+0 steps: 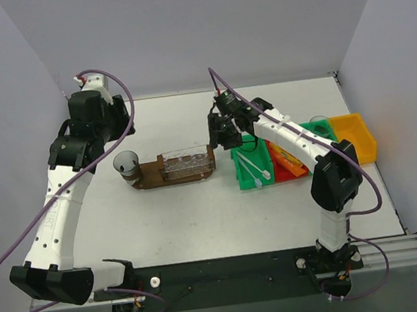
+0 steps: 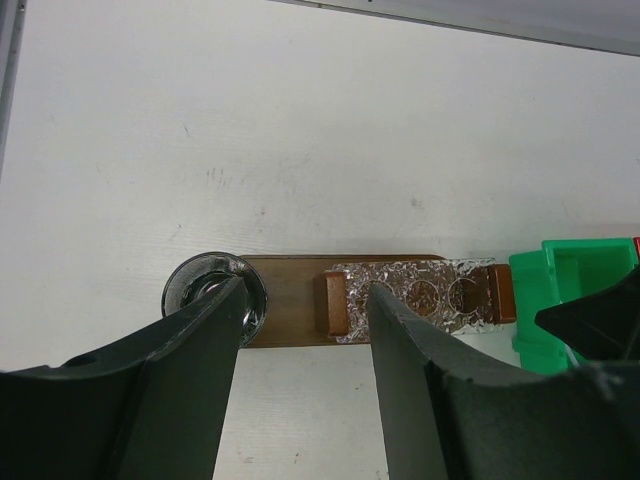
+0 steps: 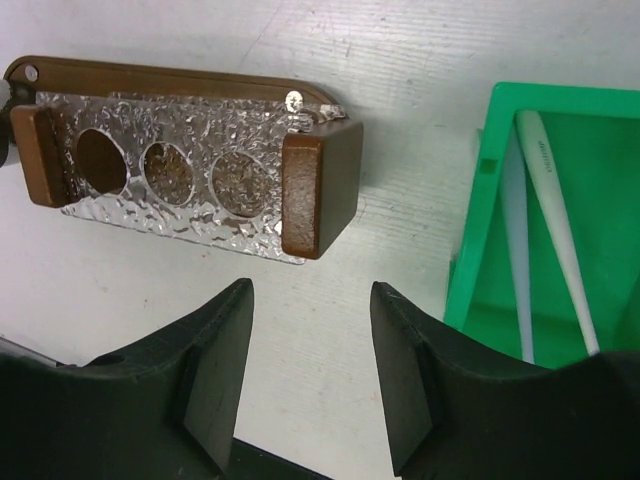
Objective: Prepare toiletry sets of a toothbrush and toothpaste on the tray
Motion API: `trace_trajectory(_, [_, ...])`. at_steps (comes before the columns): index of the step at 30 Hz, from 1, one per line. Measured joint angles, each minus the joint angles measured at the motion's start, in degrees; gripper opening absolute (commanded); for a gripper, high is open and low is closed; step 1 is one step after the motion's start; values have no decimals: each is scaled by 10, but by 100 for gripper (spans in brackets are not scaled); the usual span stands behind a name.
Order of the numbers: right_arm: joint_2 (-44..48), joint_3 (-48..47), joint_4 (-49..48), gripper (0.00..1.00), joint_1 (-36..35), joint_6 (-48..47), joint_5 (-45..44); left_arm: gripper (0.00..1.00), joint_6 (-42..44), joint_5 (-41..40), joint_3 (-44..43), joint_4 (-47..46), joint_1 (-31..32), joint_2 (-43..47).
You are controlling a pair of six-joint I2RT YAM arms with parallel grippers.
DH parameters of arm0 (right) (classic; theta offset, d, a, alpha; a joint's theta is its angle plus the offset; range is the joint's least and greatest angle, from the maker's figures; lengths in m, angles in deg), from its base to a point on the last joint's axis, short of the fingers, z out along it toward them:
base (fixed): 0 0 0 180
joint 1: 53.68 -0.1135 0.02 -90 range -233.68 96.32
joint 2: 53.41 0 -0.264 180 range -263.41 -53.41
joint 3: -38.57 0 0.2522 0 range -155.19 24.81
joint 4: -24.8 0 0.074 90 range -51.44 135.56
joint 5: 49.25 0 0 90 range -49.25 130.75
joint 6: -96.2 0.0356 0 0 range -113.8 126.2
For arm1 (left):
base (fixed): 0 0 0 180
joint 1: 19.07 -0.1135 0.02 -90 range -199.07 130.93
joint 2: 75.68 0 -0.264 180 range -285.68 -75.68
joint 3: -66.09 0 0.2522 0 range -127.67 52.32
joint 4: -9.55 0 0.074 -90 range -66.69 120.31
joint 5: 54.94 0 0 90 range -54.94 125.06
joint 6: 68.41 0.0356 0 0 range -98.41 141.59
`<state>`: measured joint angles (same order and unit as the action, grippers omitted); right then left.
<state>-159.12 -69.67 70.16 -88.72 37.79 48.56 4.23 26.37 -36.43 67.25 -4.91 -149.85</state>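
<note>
The dark brown tray (image 1: 150, 177) lies mid-table and carries a clear textured holder (image 1: 186, 163) with three round holes and a clear cup (image 1: 127, 164) at its left end. White toothbrushes (image 1: 252, 168) lie in the green bin (image 1: 242, 173); orange toothpaste tubes (image 1: 289, 163) lie in the red bin. My right gripper (image 1: 221, 134) is open and empty, above the table between the tray's right end (image 3: 320, 185) and the green bin (image 3: 470, 250). My left gripper (image 1: 122, 124) is open and empty, high over the tray's left part (image 2: 290, 300) and the cup (image 2: 200, 290).
A yellow bin (image 1: 355, 138) stands at the far right, with a second green bin and a cup (image 1: 318, 123) between it and the red one. White walls close in the table on three sides. The holder's wooden end blocks (image 3: 318, 190) stand up from the tray.
</note>
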Motion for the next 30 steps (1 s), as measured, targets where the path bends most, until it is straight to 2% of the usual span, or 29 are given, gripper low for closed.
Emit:
trace_trajectory(15, [-85,-36,-3,37,-2,-2,52,62,0,2,0,1,8,0])
trace_trajectory(20, [-94,-47,-3,32,-2,-2,54,62,0,2,0,2,9,0])
trace_trajectory(30, [-95,-54,-4,29,-2,-2,53,62,0,1,0,2,9,0])
